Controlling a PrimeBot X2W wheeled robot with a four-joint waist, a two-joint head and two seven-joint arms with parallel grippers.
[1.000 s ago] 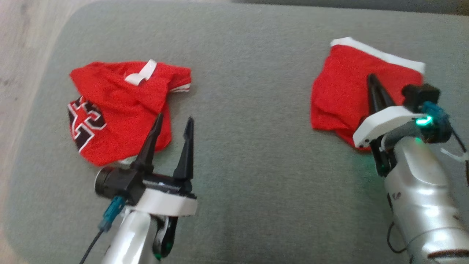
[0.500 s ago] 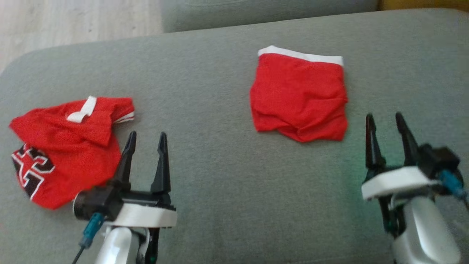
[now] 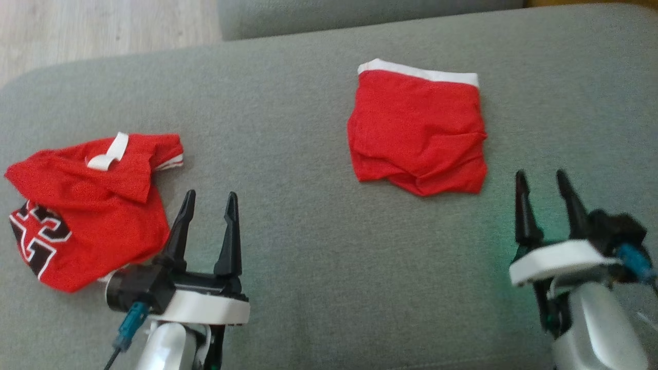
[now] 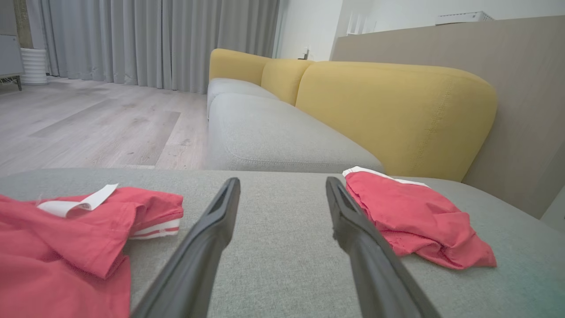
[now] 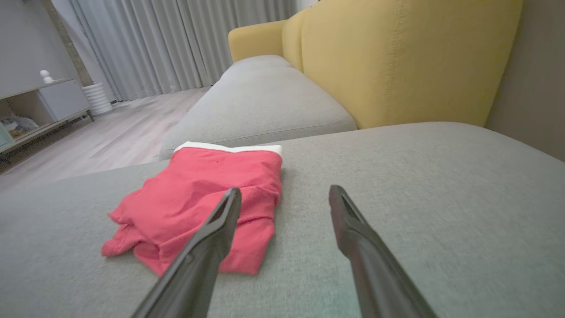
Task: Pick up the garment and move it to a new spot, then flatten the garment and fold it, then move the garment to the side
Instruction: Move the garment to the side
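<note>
The folded red garment with a white waistband lies flat on the grey cushion, right of centre. My right gripper hovers open just in front of it, a little to its right, holding nothing. In the right wrist view the folded garment lies ahead and left of the open right gripper. My left gripper is open and empty beside a crumpled red jersey with black-and-white lettering. The left wrist view shows the left gripper between the jersey and the folded garment.
A yellow sofa backrest rises behind the cushion, with a second grey seat cushion beyond. Wooden floor lies past the cushion's far left edge. Grey curtains and a low cabinet stand farther off.
My right gripper has opened, let go of the folded garment and drawn back toward me. The head camera has shifted, so the whole scene sits differently. The left gripper stays open.
</note>
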